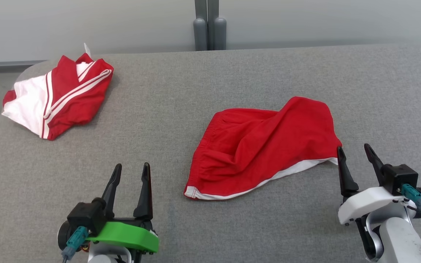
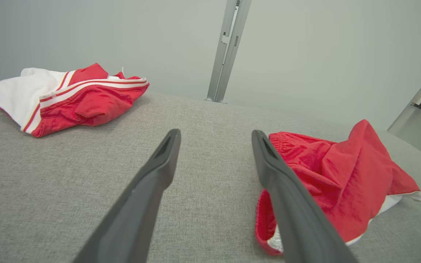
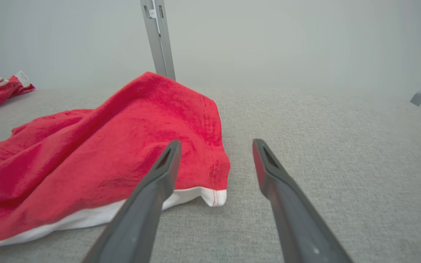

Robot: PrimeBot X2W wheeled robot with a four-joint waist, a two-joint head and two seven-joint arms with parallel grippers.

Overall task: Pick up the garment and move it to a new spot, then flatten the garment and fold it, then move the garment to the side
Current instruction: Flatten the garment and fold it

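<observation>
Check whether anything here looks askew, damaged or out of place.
The red shorts lie rumpled, not flat: folds rise across the middle. The red-and-white garment sits bunched at the far left corner of the grey surface. No damage shows.

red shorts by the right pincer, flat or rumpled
Rumpled. The red shorts lie loosely spread on the grey surface, with a raised ridge of cloth across the middle; not folded.
</observation>
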